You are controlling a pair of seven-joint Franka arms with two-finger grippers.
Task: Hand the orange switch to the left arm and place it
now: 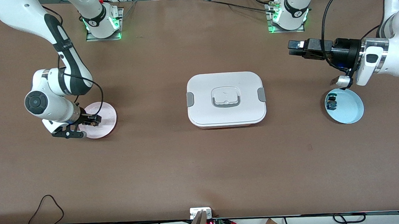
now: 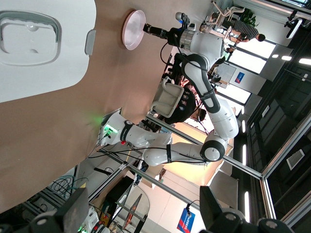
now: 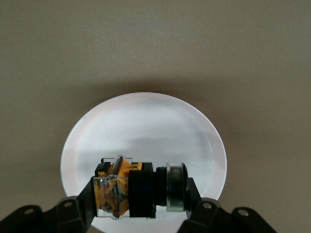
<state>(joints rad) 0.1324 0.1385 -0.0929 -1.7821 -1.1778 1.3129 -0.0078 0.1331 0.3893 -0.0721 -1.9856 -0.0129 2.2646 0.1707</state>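
The orange switch, with a black collar and a clear cap, lies sideways between the fingers of my right gripper. The right gripper is shut on it, low over the pink plate at the right arm's end of the table. The plate shows under the switch in the right wrist view. The white box with grey clips stands in the middle of the table. My left gripper is open and empty, held sideways in the air near the left arm's end, pointing toward the box.
A light blue plate at the left arm's end holds a small part with a black body. The left wrist view shows the box and the pink plate past it. Bare brown table lies on all sides of the box.
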